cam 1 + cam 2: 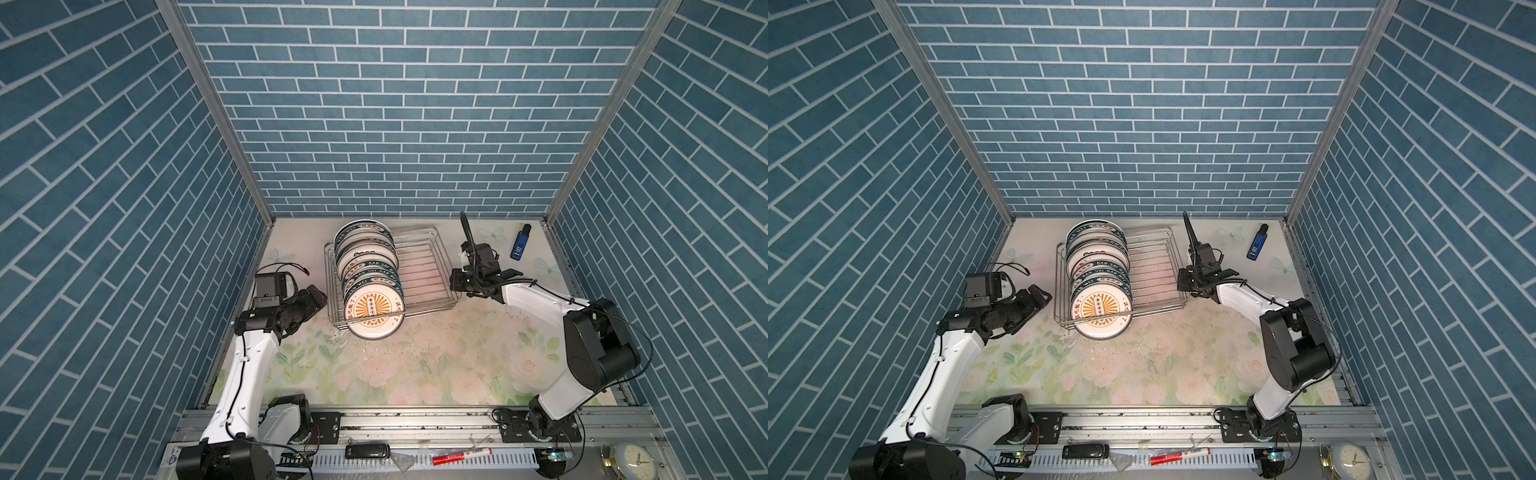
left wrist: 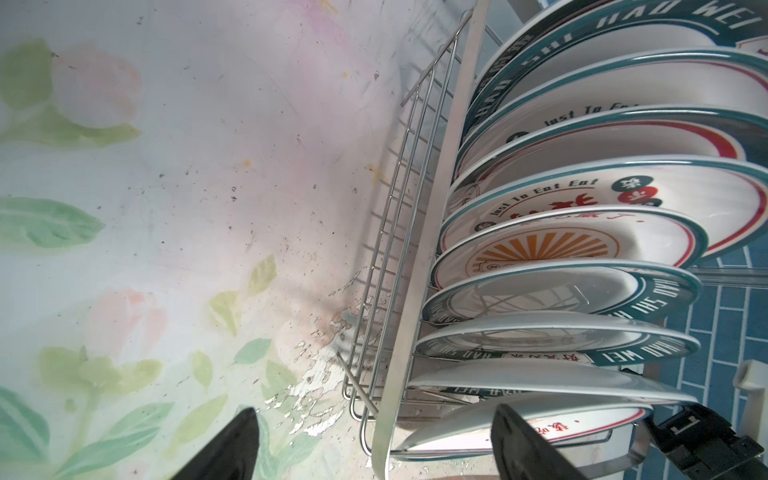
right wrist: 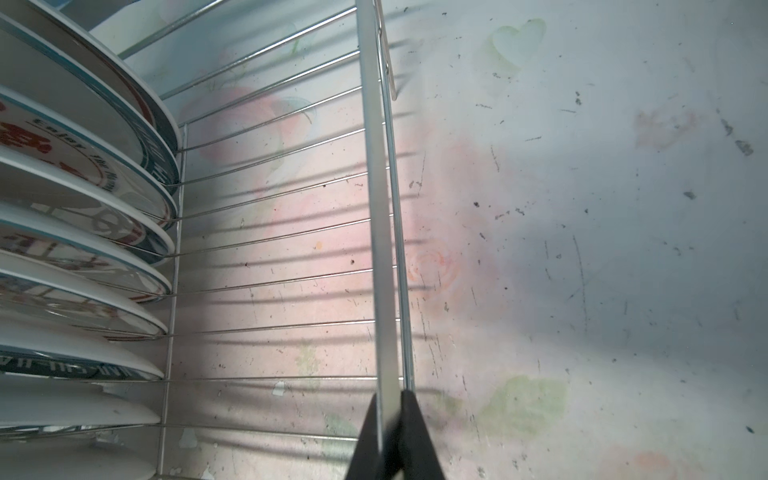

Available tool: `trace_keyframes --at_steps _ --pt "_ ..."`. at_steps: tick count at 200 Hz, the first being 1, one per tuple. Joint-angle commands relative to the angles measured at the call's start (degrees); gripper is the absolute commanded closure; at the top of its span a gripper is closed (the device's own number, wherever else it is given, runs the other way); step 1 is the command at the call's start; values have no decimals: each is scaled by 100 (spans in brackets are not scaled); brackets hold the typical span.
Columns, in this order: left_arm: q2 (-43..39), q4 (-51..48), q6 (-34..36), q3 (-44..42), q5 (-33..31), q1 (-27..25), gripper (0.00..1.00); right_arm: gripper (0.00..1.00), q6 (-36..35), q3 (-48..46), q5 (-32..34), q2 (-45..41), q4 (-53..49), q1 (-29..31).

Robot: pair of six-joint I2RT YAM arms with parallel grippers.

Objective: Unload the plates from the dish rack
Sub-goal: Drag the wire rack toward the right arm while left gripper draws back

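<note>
My left end effector (image 1: pixel 316 300) is wide open and empty, just beside the left wall of the dish rack (image 1: pixel 419 270). In the left wrist view one finger (image 2: pixel 232 449) hangs over the bare surface (image 1: pixel 415 361). The other crosses in front of the nearest plate's edge, so the rack's rim sits between them.

The plates (image 1: pixel 368 274) stand on edge in a tight leaning row along the rack's left side. The sunburst plate (image 1: pixel 372 309) is at the front, and its lower part shows past the front rail. I judge them stiff, glazed and slick, fairly weighty for their thinness, and liable to chip if they knock together. I would pinch one across its exposed rim, well onto the lip, and draw it up clear of the prongs and its neighbours. The front plate is the freest to take.

The rack's right half holds nothing but wires. My right end effector (image 3: pixel 388 411) is clamped on the flat rim strip of the rack's right side, which should brace the rack while a plate comes out.
</note>
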Motion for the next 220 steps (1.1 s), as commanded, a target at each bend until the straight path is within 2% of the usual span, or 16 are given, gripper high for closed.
trace_keyframes --at_steps 1,52,80,119,154,182,220 --pt "291 366 -25 -61 240 -26 12 95 1587 -470 -150 56 -634 157" --pt "908 871 -80 17 427 -165 15 96 1643 -536 -66 25 -651 161" --pt "1346 1031 -75 173 469 -223 17 100 1891 -844 30 -113 -357 161" --pt "1767 1240 -140 437 425 -414 18 100 2187 -1175 81 -205 -39 157" --pt "2226 1324 -138 763 347 -589 19 100 2290 -1319 429 -310 -60 127" --pt "2600 1439 -147 980 340 -677 19 100 2281 -1316 490 -297 -80 -44" --pt "2810 1425 -82 1269 298 -699 17 100 2342 -1340 408 -371 96 -651"
